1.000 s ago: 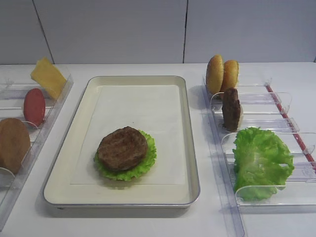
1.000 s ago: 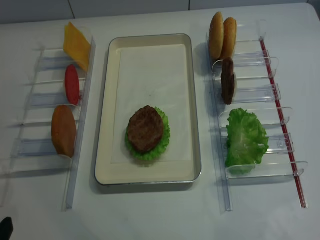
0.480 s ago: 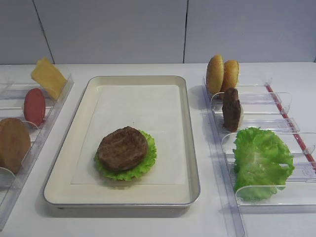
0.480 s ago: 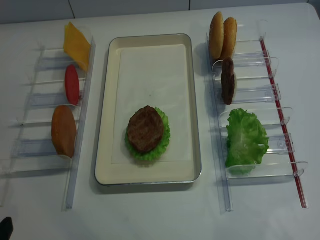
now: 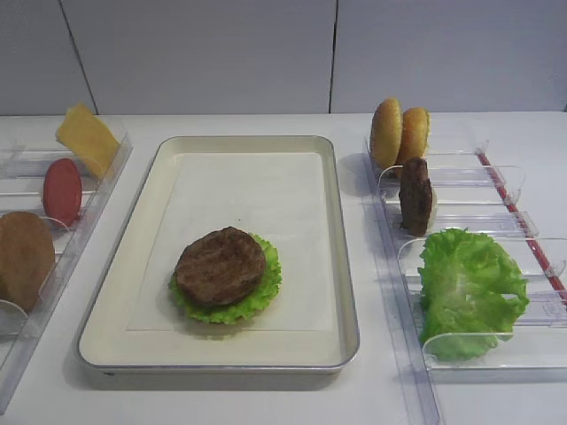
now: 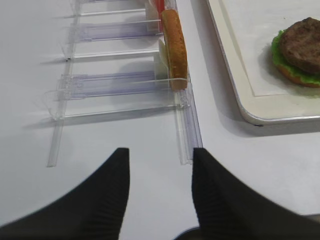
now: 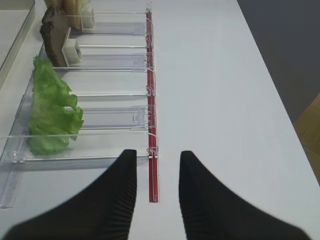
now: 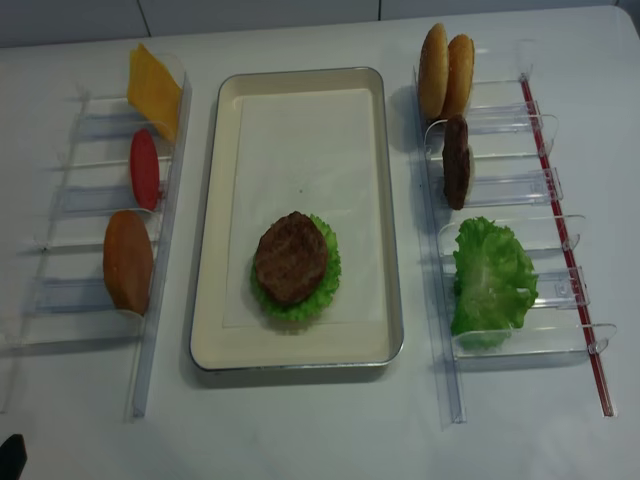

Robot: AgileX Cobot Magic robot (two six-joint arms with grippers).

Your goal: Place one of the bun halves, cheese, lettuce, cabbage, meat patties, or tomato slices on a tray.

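Nothing on the table has shifted since a second ago: patty, leaves and racks lie as they did. Nearest the camera, the right gripper hangs low over the white table, its black fingers parted and holding nothing, the red strip of the right-hand rack showing in the gap between them. The left gripper likewise stands apart-fingered and empty, just short of the near end of the left-hand rack.

Ahead of the right fingers and to their left, loose lettuce fills the closest slot of that rack, well clear of the pads. In the middle, the tray carries a meat patty lying flat on a lettuce leaf in its near half, well apart from both grippers.

Farther back on the right stand a second patty on edge, then two bun halves upright side by side. On the left, a bun half stands nearest, a tomato slice behind it, and the cheese leaning at the far end.
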